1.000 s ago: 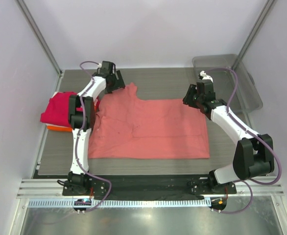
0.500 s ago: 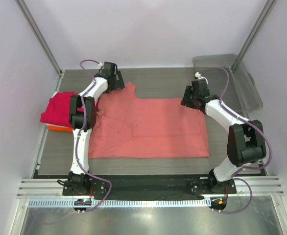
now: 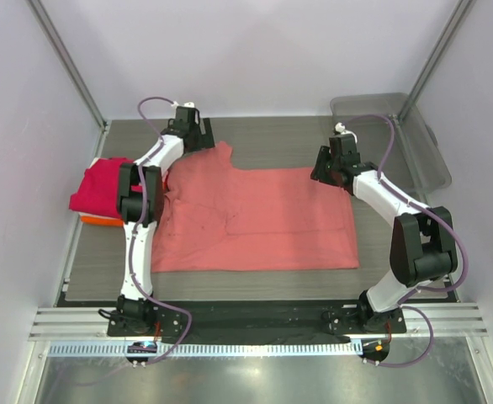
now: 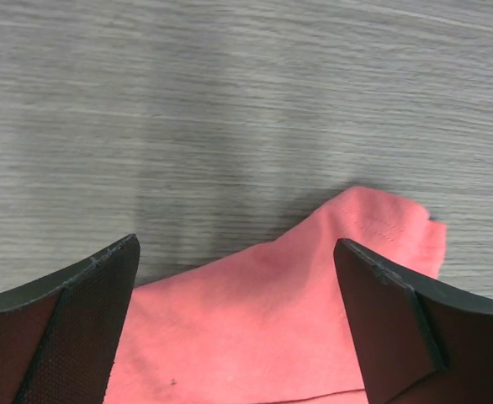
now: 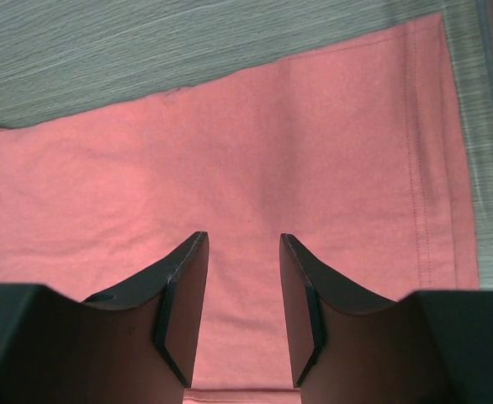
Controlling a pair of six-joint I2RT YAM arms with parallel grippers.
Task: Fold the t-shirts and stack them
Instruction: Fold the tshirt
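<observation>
A salmon-pink t-shirt point(image 3: 255, 219) lies spread flat on the grey table, partly folded, with one sleeve tip pointing to the far left. My left gripper point(image 3: 203, 141) hovers over that sleeve tip point(image 4: 381, 231), jaws wide open and empty. My right gripper point(image 3: 324, 171) is over the shirt's far right corner point(image 5: 415, 101), jaws open with a narrower gap and nothing between them. A folded magenta-red shirt point(image 3: 103, 185) lies on an orange one point(image 3: 95, 220) at the table's left edge.
A clear grey plastic bin point(image 3: 394, 139) stands at the far right, beyond the right arm. Bare table point(image 3: 288, 139) shows behind the shirt and along the front edge. Walls and frame posts close in the table on three sides.
The left gripper has moved slightly toward the far edge of the pink shirt; the right gripper came down a little, and the right arm's elbow folded in. The shirt has not visibly moved.
</observation>
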